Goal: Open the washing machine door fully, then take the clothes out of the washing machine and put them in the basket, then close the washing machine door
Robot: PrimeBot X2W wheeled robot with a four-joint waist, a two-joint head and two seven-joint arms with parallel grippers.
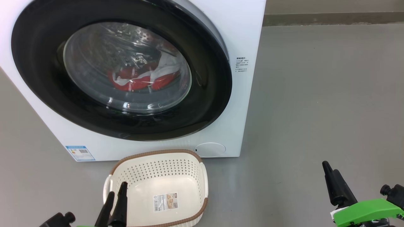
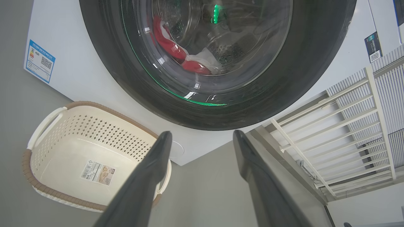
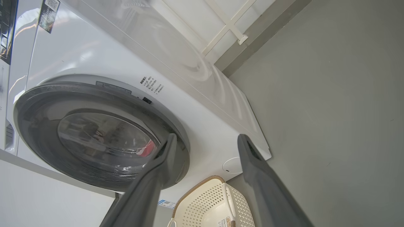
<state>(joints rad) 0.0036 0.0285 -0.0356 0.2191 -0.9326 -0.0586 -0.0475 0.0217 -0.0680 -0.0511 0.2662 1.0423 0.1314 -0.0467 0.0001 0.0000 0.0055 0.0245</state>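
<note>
The white washing machine [image 1: 246, 37] fills the upper left of the head view. The washing machine door [image 1: 38, 63], with its wide black rim, stands slightly ajar. The red and white clothes [image 1: 142, 82] show through its glass, low in the drum. The cream basket [image 1: 151, 153] stands empty on the floor right before the machine. My left gripper [image 1: 117, 189] is open, low at the basket's near left corner. My right gripper [image 1: 330, 168] is open over bare floor to the right, apart from everything. The left wrist view looks past the left gripper [image 2: 202, 134] at the door [image 2: 104, 63], the clothes [image 2: 192, 66] and the basket [image 2: 47, 126].
Grey floor [image 1: 315, 110] spreads to the right of the machine up to a wall skirting [image 1: 331, 19]. A white slatted gate [image 2: 347, 126] stands beside the machine. A round cap [image 1: 210, 149] sits at the machine's lower right corner, a blue label [image 1: 79, 153] at its lower left.
</note>
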